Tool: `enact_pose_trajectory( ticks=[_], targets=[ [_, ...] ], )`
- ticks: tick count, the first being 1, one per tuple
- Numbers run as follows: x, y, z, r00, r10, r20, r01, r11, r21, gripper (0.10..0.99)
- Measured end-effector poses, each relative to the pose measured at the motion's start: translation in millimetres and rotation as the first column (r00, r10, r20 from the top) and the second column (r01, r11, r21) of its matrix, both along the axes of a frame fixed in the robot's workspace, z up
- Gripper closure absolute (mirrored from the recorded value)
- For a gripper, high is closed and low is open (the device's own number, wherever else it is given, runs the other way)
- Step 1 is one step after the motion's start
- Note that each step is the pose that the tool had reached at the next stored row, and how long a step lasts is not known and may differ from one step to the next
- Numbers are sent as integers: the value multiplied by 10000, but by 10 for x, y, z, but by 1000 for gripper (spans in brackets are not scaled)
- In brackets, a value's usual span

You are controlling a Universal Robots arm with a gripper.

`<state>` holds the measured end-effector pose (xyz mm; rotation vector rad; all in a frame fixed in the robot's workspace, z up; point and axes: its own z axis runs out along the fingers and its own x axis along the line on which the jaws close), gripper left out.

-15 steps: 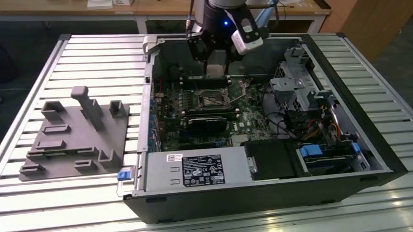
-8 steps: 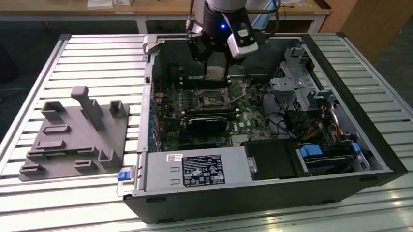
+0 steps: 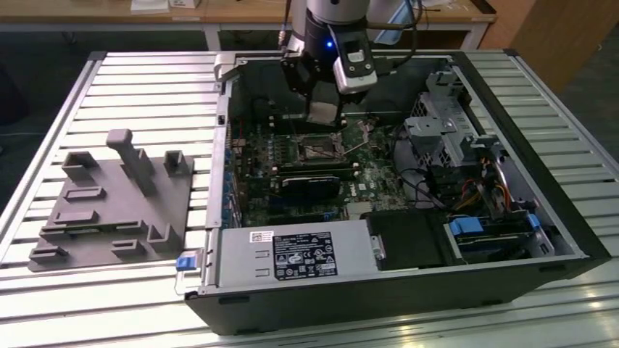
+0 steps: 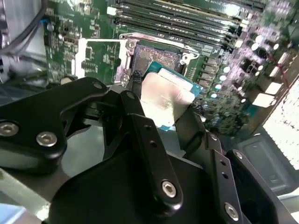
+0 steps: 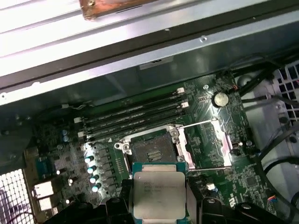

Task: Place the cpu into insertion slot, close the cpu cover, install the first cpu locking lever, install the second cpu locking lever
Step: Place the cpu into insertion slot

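Motherboard (image 5: pixel 233 107) below, down-pointing gripper (image 3: pixel 322 114) clamps cpu (image 5: pixel 159 193) near insertion slot (image 5: pixel 150 151).

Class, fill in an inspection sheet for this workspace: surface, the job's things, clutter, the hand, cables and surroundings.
Surface: slatted metal table carrying an open computer case.
Job's things: cpu held off the board near the insertion slot, which is empty; cpu cover lies open beside the slot.
Clutter: grey moulded fixture on the table, on the exterior view's left of the case.
Hand: hand shut on the cpu, inside the case.
Cables: coloured wire bundle near the drive bays, away from the slot.
Surroundings: wooden benches behind the table.
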<state>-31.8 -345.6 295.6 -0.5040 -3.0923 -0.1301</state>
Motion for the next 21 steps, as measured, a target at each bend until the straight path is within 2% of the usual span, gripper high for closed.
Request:
enact_pose_trajectory(
  ticks=[5,10,13,16,21],
  targets=[
    [0,0,-40,9958,-914,0,914,9958,1,549],
    [0,0,-76,9836,-1803,-1,1803,9836,0,549],
    [0,0,-95,9720,-2349,-1,2349,9720,-1,549],
    [0,0,-112,9579,-2869,0,2869,9579,0,549],
    [0,0,-137,9277,-3733,0,3733,9277,0,549]
  ],
)
